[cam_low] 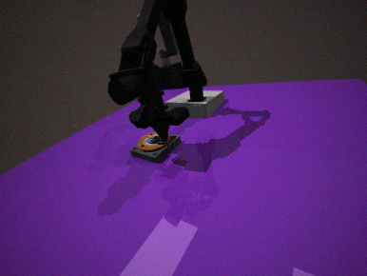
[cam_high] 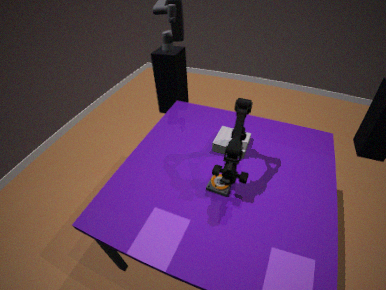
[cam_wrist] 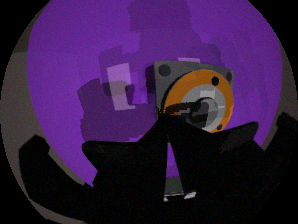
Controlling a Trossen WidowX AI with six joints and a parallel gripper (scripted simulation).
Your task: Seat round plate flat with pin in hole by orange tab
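With its fingers clenched on nothing, the gripper (cam_low: 163,135) points down at the round plate (cam_low: 151,141), its tip at the plate's near edge. That orange-rimmed plate sits on the grey base (cam_low: 159,153), near the arm's white mount (cam_low: 204,103) on the purple mat (cam_low: 266,190).

— What lies around me?
— A purple table top (cam_high: 280,210) with two paler rectangles (cam_high: 159,237), on a brown floor (cam_high: 60,200) edged in grey.
— And beyond?
— Dark grey walls (cam_high: 75,35), two black pillars (cam_high: 170,80).
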